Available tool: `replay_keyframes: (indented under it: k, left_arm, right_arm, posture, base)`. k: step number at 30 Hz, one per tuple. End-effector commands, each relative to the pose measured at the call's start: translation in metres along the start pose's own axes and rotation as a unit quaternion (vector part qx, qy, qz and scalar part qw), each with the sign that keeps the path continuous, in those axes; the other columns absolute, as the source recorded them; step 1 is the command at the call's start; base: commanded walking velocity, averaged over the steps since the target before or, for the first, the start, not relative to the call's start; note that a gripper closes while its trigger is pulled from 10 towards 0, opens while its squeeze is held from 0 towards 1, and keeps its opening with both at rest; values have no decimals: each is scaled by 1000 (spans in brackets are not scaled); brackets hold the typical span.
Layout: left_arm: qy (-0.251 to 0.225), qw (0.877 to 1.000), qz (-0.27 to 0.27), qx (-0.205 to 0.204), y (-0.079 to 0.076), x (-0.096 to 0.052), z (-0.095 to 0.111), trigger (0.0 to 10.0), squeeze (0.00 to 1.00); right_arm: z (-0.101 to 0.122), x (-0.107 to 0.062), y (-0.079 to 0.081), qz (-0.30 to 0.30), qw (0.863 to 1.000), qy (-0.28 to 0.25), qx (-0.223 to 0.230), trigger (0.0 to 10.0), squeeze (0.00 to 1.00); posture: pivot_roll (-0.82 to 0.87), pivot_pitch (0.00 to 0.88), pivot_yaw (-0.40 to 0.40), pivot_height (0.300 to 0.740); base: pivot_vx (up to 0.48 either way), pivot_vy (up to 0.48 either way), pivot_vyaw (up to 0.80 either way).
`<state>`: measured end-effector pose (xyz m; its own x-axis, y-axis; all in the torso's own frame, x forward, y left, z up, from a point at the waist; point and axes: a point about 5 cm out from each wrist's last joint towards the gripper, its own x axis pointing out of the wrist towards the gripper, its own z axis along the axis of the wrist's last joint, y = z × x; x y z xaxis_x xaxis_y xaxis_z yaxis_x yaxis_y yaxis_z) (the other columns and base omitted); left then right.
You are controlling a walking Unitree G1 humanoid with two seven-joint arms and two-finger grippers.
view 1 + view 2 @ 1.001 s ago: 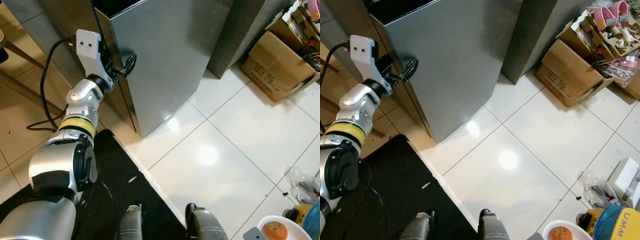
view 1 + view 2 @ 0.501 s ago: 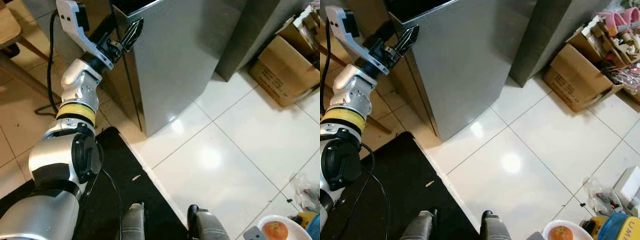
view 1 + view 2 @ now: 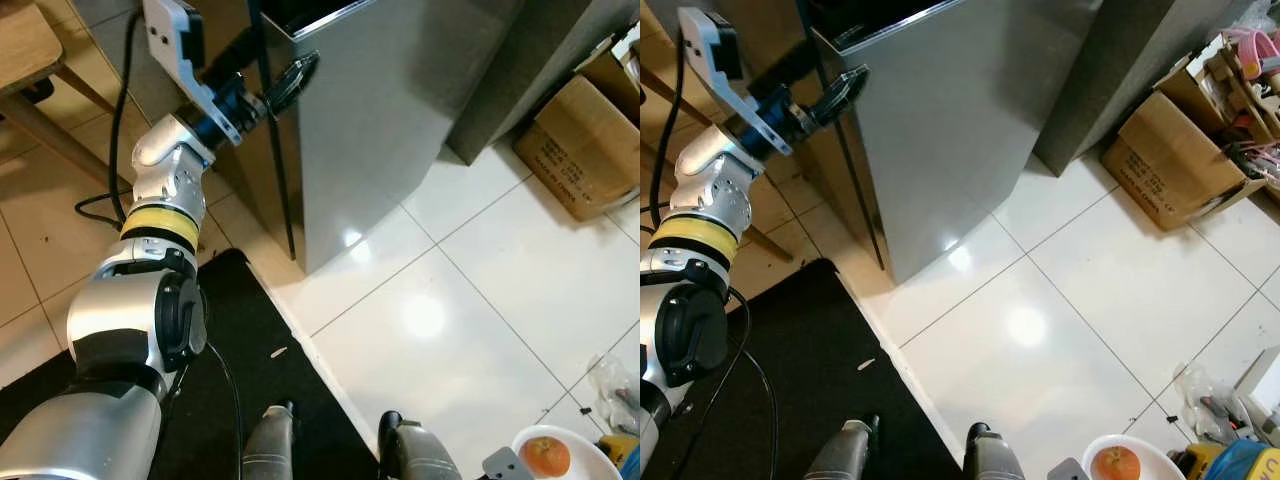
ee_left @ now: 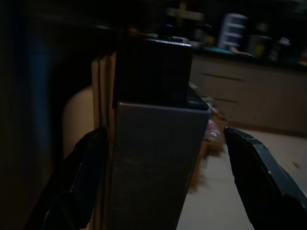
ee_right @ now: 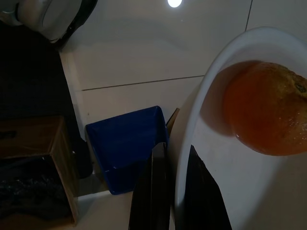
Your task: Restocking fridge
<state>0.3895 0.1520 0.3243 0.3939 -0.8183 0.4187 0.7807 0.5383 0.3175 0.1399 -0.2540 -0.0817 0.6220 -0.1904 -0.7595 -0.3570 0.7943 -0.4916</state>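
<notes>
The silver fridge [image 3: 400, 120] stands ahead on the left, its door edge [image 4: 153, 163] dark and upright. My left gripper [image 3: 295, 75] is stretched out to the upper corner of that door. It is open, with one black finger on each side of the door edge. My right gripper [image 5: 178, 191] is low at my right side, shut on the rim of a white bowl [image 5: 204, 93]. An orange [image 5: 266, 115] lies in the bowl [image 3: 585, 448].
A cardboard box [image 3: 580, 150] sits on the white tiles to the right of the fridge. A black mat [image 3: 220, 380] lies under my feet. A wooden piece of furniture [image 3: 30, 50] and a black cable [image 3: 110, 150] are on the left. A blue box [image 5: 124, 143] stands on the floor.
My left gripper has risen from the fridge's side and reached forward to the door's upper corner. The head view has shifted a little. The right gripper still holds the bowl.
</notes>
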Motion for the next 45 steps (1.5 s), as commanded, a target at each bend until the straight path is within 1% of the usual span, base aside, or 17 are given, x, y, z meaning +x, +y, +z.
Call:
replay_keyframes:
  k: [1,9,11,12,13,17,21,24,30,32,33,36,37,40,42,43,45]
  left_arm:
    - [14,996,-92,-1,-24,25,-8,10000,0]
    - [-8,985,-163,-53,-46,36,-16,10000,0]
    - [-33,966,-237,-97,-74,46,-19,10000,0]
    - [-33,966,-237,-97,-74,46,-19,10000,0]
    - [-45,953,-276,-116,-90,49,-18,10000,0]
    - [-58,930,-334,-141,-119,50,-15,10000,0]
    - [-55,929,-336,-144,-124,49,-18,10000,0]
    - [-36,941,-298,-155,-116,40,-32,10000,0]
    - [50,962,-183,-199,-121,-9,-87,10000,0]
    - [92,964,-110,-224,-129,-36,-113,10000,0]
    - [92,964,-110,-224,-129,-36,-113,10000,0]
    - [144,959,-18,-244,-135,-68,-142,10000,0]
    - [171,951,28,-255,-137,-85,-156,10000,0]
    - [189,945,58,-262,-138,-96,-164,10000,0]
    - [247,918,145,-276,-147,-133,-186,10000,0]
    - [247,918,145,-276,-147,-133,-186,10000,0]
    - [298,882,222,-291,-161,-168,-202,10000,0]
  right_arm:
    - [-22,-8,12,12,999,38,2,10000,0]
    - [-20,-8,13,12,999,37,3,10000,0]
    - [-19,-7,13,12,999,36,4,10000,0]
    - [-19,-7,13,12,999,36,4,10000,0]
    - [-18,-7,12,12,999,35,4,10000,0]
    - [-15,-5,12,11,999,33,5,10000,0]
    - [-12,-4,12,11,999,31,6,10000,0]
    - [-9,-3,13,11,999,29,7,10000,0]
    - [-3,-1,14,10,1000,24,10,10000,0]
    - [5,2,12,6,1000,14,11,10000,0]
    - [5,2,12,6,1000,14,11,10000,0]
    - [18,6,9,-2,1000,-4,9,10000,0]
    - [24,8,7,-5,1000,-14,7,10000,0]
    - [28,9,6,-7,1000,-20,5,10000,0]
    - [40,12,3,-10,999,-39,-7,10000,0]
    - [40,12,3,-10,999,-39,-7,10000,0]
    - [50,14,1,-12,998,-55,-20,10000,0]
  posture:
    - [-212,388,-8,740]
    - [-207,383,-5,740]
    - [-203,376,-4,740]
    - [-203,376,-4,740]
    - [-201,372,-4,740]
    - [-197,364,-2,740]
    - [-192,357,2,740]
    - [-186,345,5,740]
    - [-166,319,10,740]
    - [-160,307,12,740]
    - [-160,307,12,740]
    - [-152,286,16,740]
    - [-149,278,16,740]
    - [-149,278,16,740]
    - [-146,255,15,740]
    - [-146,255,15,740]
    - [-144,239,14,740]
  base:
    - [0,0,0]
    - [0,0,0]
    - [0,0,0]
    - [0,0,0]
    - [0,0,0]
    - [0,0,0]
    - [0,0,0]
    - [0,0,0]
    - [0,0,0]
    - [0,0,0]
    - [0,0,0]
    - [0,0,0]
    - [0,0,0]
    - [0,0,0]
    - [0,0,0]
    - [0,0,0]
    - [0,0,0]
